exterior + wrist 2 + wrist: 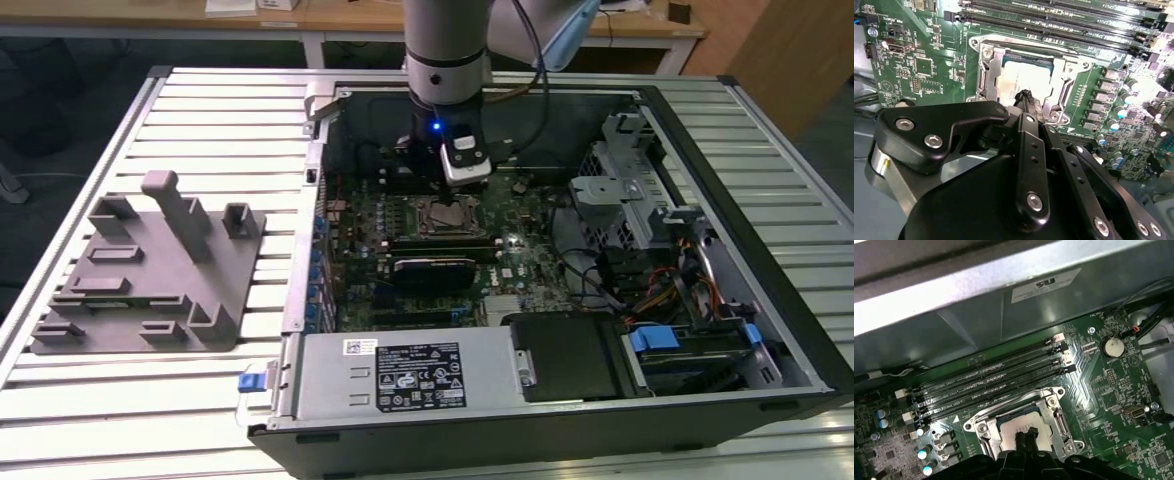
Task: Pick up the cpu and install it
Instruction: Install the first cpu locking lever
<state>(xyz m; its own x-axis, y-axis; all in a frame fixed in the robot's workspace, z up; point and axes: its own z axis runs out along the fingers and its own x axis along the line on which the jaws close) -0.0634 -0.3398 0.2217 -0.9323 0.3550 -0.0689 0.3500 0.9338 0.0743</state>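
The cpu [1024, 77] is a shiny silver square lying flat inside the metal-framed socket [985, 75] on the green motherboard. In the first wrist view the cpu [1010, 432] also rests within the socket frame [1054, 415]. My gripper [1025, 96] hangs just above the chip's near edge, its black fingertips [1022, 436] pressed together with nothing between them. In the exterior view the arm [447, 60] reaches straight down into the open computer case over the socket [447, 215].
Empty black memory slots [989, 380] run beside the socket, near the case wall [1004, 315]. A grey fixture [147, 270] sits on the slatted table at the exterior view's left. A power supply [400, 375] and a drive cage [627, 200] crowd the case.
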